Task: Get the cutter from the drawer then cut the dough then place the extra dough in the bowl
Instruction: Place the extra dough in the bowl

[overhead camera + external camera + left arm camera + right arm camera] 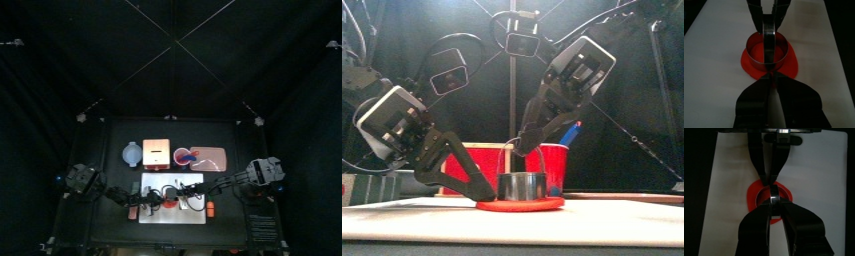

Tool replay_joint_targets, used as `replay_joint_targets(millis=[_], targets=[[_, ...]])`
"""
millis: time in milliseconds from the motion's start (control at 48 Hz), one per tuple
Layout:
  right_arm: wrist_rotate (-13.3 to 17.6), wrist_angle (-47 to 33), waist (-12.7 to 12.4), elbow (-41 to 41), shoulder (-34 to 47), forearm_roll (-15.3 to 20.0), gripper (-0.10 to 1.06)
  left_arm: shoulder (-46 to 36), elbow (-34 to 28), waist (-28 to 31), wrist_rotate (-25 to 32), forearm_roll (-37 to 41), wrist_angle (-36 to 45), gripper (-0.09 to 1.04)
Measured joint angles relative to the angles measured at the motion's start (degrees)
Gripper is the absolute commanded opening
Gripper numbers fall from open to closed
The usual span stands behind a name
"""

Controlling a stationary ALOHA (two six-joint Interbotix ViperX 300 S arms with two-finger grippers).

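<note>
Above the dough [523, 205], right jaws pinch the cutter [523, 186].

L pincer [769, 82], R pincer [771, 195]: blk jaws, grey outer shells.

No legible text, label, brand, number or sign in any of the four views.
</note>
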Motion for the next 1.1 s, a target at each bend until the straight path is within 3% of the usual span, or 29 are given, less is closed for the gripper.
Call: replay_joint_targets(millis=[104,250,521,750,1104], targets=[[-0.2,0.0,-0.1,0.6,-2.5,-0.4,0.5,0.0,0.0,0.0,0.0,0.0,0.2,0.58],[0.5,0.0,-1.0,5.0,-9.5,-3.7,0.5,0.1,0.0,0.0,-0.1,0.0,0.2,0.58],[1.0,-0.1,-6.7,17.7,-23.1,-4.7,0.5,-0.9,0.1,0.2,0.1,0.0,0.6,0.58],[0.7,-0.1,-6.9,23.8,-23.0,-4.0,0.5,-4.7,0.4,1.7,0.1,0.9,1.2,0.58],[1.0,-0.4,-7.0,23.3,-19.4,-3.3,0.59,-7.3,0.4,3.1,0.1,3.2,1.1,0.59]])
